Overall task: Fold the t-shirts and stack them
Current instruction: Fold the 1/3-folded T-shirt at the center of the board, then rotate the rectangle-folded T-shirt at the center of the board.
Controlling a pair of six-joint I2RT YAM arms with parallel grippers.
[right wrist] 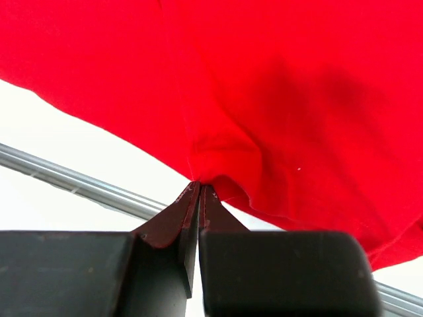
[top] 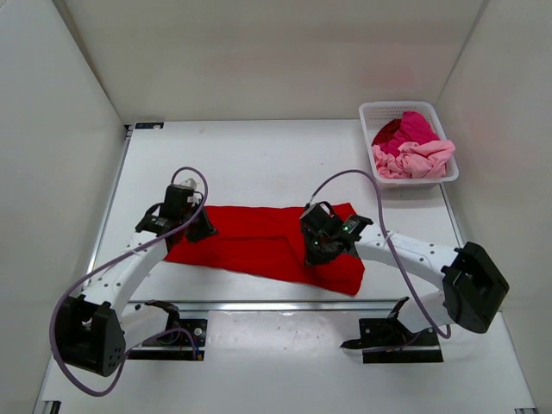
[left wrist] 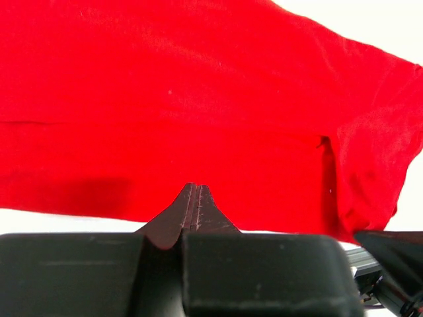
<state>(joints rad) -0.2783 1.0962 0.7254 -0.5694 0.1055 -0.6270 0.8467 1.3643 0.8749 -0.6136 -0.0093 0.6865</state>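
Observation:
A bright red t-shirt [top: 259, 246] lies folded into a long band across the middle of the table. My left gripper [top: 203, 230] is at its left end. In the left wrist view its jaws [left wrist: 197, 188] are shut together just above the red cloth [left wrist: 198, 99], with no cloth seen between them. My right gripper [top: 317, 254] is over the shirt's right part. In the right wrist view it [right wrist: 199, 187] is shut on a puckered edge of the red cloth [right wrist: 277, 86]. A magenta shirt [top: 410, 129] and a pale pink shirt [top: 416, 159] lie crumpled in the basket.
A white lattice basket [top: 369, 115] stands at the back right of the table. A metal rail [right wrist: 79, 185] runs along the near edge, just in front of the red shirt. White walls close in the left, back and right sides.

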